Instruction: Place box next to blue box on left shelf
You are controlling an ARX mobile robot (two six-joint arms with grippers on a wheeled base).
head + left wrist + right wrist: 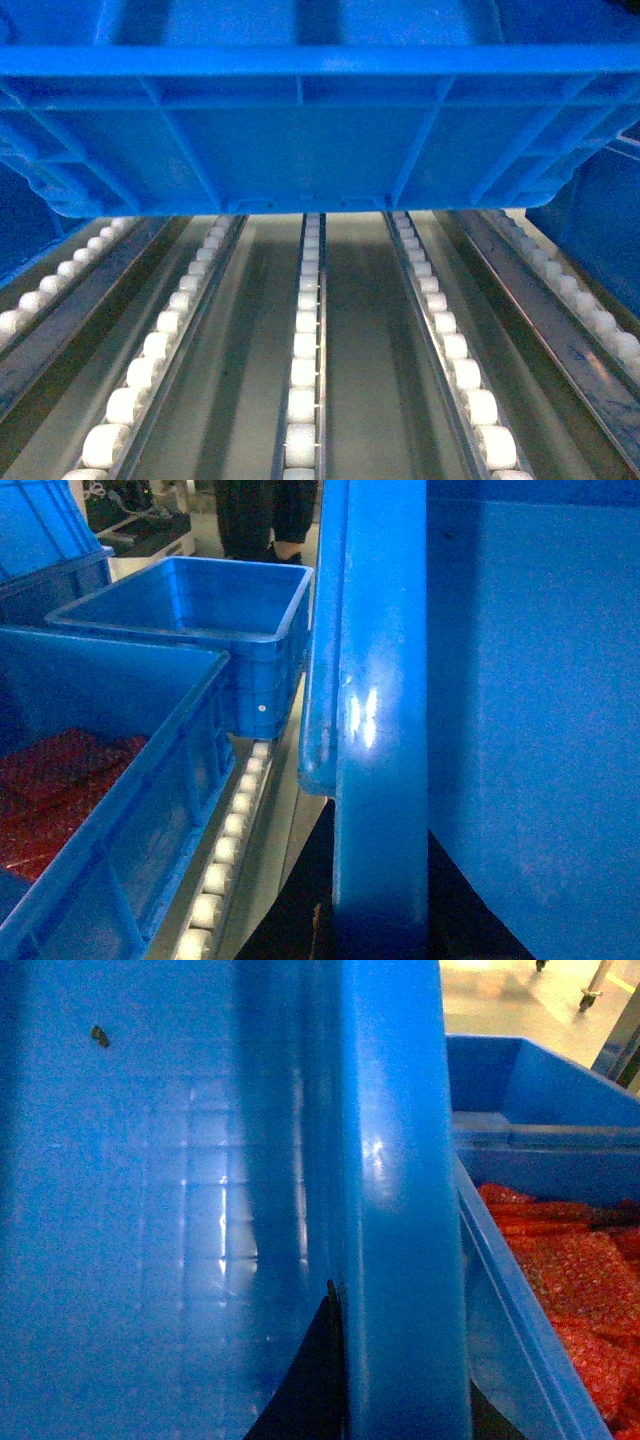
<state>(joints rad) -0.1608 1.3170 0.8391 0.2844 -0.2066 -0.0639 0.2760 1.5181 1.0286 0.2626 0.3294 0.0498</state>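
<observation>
Box (320,130) hangs above the roller rails of the left shelf (305,350), between neighbour crates on the left (110,810) and on the right (540,1290). Both grippers are hidden behind its walls, so I cannot tell how they hold. If it comes down tilted or off-centre, its rim may catch on a neighbour crate.

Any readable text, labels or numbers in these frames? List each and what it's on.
None readable.
The held box: ribbed walls, no print or sticker visible.
Neighbouring crates: plain blue, one pale dot, no text.
Roller rails: unmarked.
Red contents: no legible print.
</observation>
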